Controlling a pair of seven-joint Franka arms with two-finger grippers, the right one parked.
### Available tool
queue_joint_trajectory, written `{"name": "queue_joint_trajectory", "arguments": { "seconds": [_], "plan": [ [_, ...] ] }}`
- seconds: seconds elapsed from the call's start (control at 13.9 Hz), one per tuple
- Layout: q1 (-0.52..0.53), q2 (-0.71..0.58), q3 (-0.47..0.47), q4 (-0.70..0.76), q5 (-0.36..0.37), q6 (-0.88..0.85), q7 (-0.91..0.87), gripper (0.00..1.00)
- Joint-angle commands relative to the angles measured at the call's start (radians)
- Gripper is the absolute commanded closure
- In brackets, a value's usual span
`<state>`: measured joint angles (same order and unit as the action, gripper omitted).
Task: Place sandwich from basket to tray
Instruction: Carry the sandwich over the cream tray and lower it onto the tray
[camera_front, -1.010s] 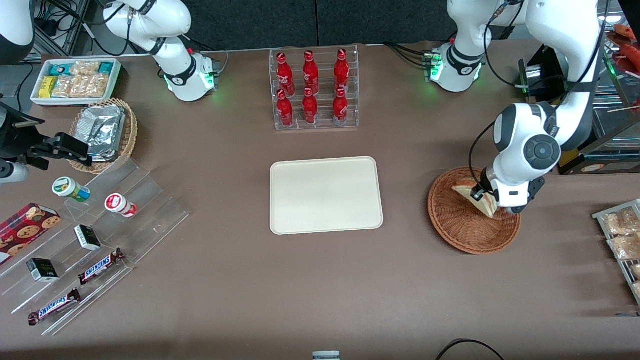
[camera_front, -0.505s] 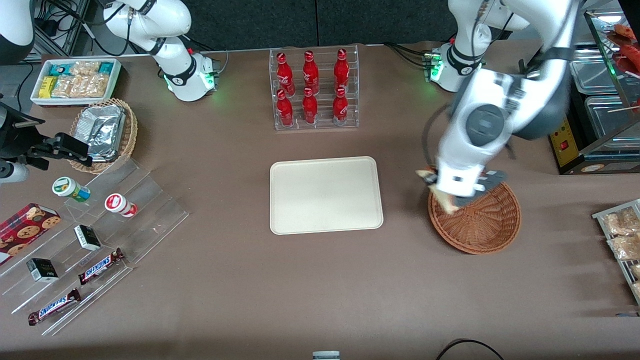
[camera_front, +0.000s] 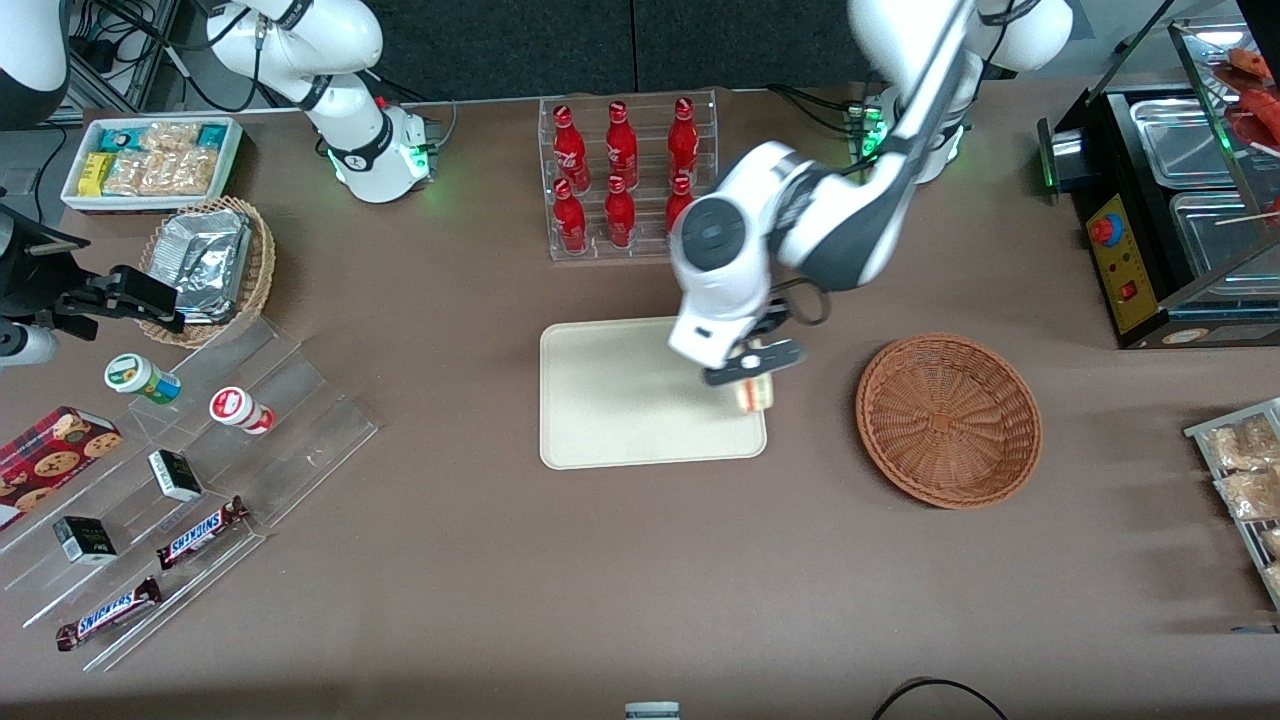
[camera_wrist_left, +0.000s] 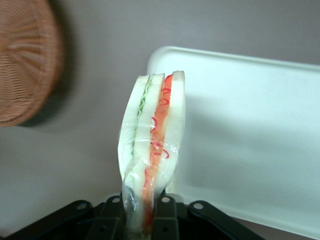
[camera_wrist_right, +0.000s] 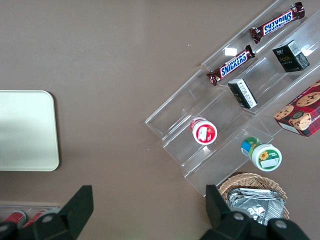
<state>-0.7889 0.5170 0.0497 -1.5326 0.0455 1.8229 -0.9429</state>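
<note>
My left arm's gripper is shut on the sandwich, a wrapped cream wedge with red and green filling. It holds the sandwich above the edge of the cream-white tray that faces the basket. In the left wrist view the sandwich stands on edge between the black fingers, with the tray beside it. The reddish-brown wicker basket sits toward the working arm's end of the table with nothing in it; its rim also shows in the left wrist view.
A clear rack of red bottles stands farther from the front camera than the tray. A clear stepped stand with snack bars and cups, a tan basket of foil packets and a white snack bin lie toward the parked arm's end.
My gripper lifted the sandwich out of the basket and carried it sideways to above the tray's edge. The basket is left with nothing in it.
</note>
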Motion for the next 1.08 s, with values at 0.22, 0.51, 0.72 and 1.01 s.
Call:
{"name": "queue_joint_trajectory", "arguments": {
  "seconds": [0.22,0.51,0.72,1.01],
  "plan": [
    [-0.102,0.172,0.016,0.150,-0.059,0.076,-0.007,0.96],
    [-0.136,0.230,0.016,0.152,-0.059,0.156,-0.007,0.96],
    [-0.153,0.245,0.016,0.152,-0.059,0.168,-0.007,0.95],
    [-0.153,0.267,0.016,0.152,-0.056,0.184,0.007,0.25]
  ]
}}
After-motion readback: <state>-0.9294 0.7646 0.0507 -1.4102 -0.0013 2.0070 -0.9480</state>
